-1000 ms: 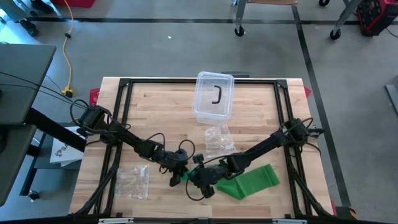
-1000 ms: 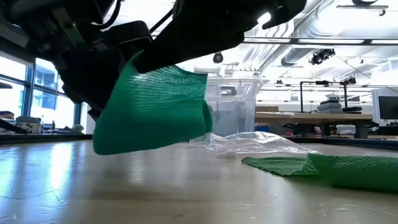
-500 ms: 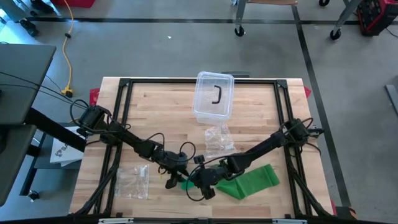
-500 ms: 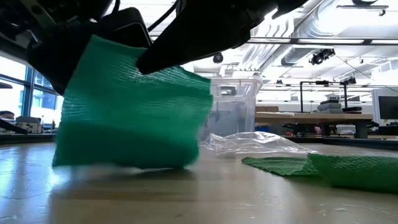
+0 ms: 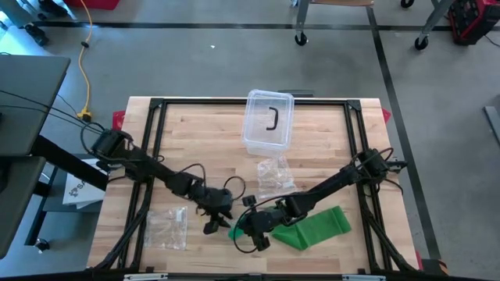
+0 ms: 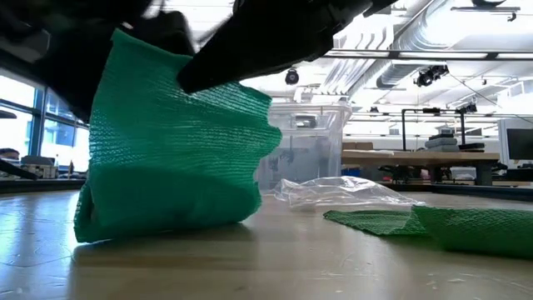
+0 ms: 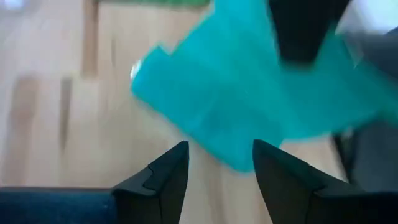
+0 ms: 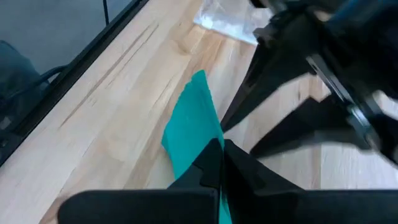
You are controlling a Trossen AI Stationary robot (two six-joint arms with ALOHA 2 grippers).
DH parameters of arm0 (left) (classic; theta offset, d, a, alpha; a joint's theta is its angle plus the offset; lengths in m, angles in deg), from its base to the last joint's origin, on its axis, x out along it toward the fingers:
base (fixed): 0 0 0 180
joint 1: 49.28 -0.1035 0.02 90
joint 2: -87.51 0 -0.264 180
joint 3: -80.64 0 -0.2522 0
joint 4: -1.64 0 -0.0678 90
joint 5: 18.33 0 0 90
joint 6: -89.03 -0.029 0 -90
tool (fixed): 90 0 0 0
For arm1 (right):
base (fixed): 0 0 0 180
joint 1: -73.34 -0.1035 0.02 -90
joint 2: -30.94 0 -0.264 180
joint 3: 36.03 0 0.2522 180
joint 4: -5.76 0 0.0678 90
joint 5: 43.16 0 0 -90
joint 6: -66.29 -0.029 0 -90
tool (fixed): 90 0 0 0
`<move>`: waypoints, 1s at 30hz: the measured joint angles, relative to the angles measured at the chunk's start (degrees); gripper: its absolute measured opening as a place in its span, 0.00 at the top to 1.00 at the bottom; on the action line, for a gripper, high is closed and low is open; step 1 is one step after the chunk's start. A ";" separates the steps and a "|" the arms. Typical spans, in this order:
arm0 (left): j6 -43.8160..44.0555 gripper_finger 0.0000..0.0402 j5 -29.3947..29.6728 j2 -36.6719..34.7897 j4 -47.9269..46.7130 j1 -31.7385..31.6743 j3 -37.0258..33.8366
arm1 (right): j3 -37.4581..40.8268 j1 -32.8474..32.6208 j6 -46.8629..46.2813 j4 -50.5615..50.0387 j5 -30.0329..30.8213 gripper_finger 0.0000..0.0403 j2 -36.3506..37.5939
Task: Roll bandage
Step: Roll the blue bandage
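From the high view, a clear plastic bin [image 5: 269, 121] stood at the far middle of the wooden table [image 5: 195, 136]. Near of the bin lay a crumpled clear bag [image 5: 274, 176], and nearer still a folded green cloth lay right of the middle, apart from the bandage. The right gripper [image 5: 242, 228] pinched the bandage's end, well to the near side of the bin. The left gripper [image 5: 214, 224] sat just beside it, fingers spread and off the cloth. A second clear bag [image 5: 166, 224] lay far to the bin's near left.

In the low view, the bandage end [image 6: 175, 150] hung as a green fold in front of the bin [image 6: 304, 146], its lower edge resting on the table.

In the left wrist view, the spread fingers [image 7: 163, 177] framed the blurred bandage [image 7: 242, 93] without touching it.

In the right wrist view, the pressed-together fingers [image 8: 214, 163] clamped the bandage [image 8: 189, 127].
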 joint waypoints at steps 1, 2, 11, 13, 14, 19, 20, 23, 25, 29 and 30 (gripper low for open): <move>-0.49 0.59 2.95 -1.27 -3.41 1.22 0.00 | -0.29 0.04 0.26 -0.26 0.01 1.00 0.07; -0.61 0.61 6.52 -2.61 -6.22 2.63 0.00 | -0.80 0.12 0.36 -0.80 0.02 1.00 0.10; 5.10 0.66 36.92 -4.91 -5.82 19.26 0.07 | -6.96 2.50 -2.90 -8.85 0.00 1.00 0.31; 8.58 0.66 41.68 -3.49 -6.45 21.94 0.04 | -7.37 3.34 -4.03 -10.85 0.04 1.00 0.31; 11.38 0.66 44.12 -2.61 -6.62 23.04 0.03 | -7.39 3.70 -4.33 -11.37 0.03 1.00 0.31; 25.23 0.61 48.09 3.68 -1.85 25.49 0.00 | -7.41 5.05 -7.12 -12.87 -0.42 1.00 0.31; 26.34 0.59 48.12 5.11 -0.08 25.56 0.00 | -7.41 5.18 -7.10 -12.91 -0.48 1.00 0.31; 28.72 0.52 48.90 9.25 3.45 25.42 0.00 | -7.41 5.25 -6.88 -12.90 -0.56 1.00 0.31; 31.16 0.49 49.46 11.06 3.48 24.98 -0.01 | -7.41 5.25 -6.88 -12.91 -0.76 1.00 0.31; 34.80 0.47 49.75 11.60 0.54 24.73 0.23 | -7.41 5.20 -6.98 -12.93 -1.41 1.00 0.31; 34.24 0.47 50.12 11.43 0.27 24.73 0.23 | -7.41 5.20 -7.06 -12.93 -1.86 1.00 0.31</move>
